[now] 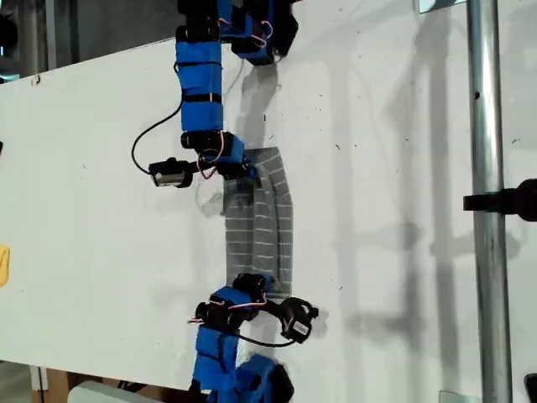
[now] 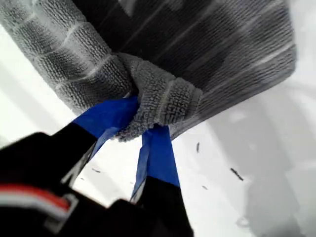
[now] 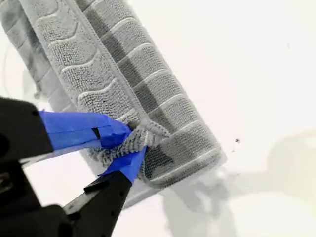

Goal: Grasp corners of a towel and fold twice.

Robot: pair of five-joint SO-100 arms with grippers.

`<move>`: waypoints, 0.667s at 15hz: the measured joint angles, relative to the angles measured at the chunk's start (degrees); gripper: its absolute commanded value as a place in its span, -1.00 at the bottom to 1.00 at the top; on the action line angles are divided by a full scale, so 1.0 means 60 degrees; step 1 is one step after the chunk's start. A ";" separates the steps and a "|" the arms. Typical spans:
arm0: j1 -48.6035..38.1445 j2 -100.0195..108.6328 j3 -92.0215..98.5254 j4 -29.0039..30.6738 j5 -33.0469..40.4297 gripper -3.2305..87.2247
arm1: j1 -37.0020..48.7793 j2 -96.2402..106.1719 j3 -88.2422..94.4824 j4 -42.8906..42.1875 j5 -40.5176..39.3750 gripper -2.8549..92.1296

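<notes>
Both tools, my first gripper and my second gripper, pinch one towel.

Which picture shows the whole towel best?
The exterior view: there the towel shows from end to end, stretched between both arms above the white table. The wrist views only show close-ups: my first gripper pinching a bunched corner, my second gripper pinching another bunched edge.
</notes>
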 measured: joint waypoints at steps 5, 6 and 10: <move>-0.4028 0.0293 -0.0908 0.0938 0.3589 -0.99 | 0.3164 0.0337 -0.1055 0.0190 -0.2695 -0.94; -0.4321 0.0586 -0.0996 0.1055 0.3721 -0.99 | 0.3413 0.0571 -0.1318 0.0396 -0.2856 -0.94; -0.3911 0.1655 0.1245 0.0029 0.2930 -0.99 | 0.2373 0.0776 0.0337 -0.0278 -0.2153 -0.94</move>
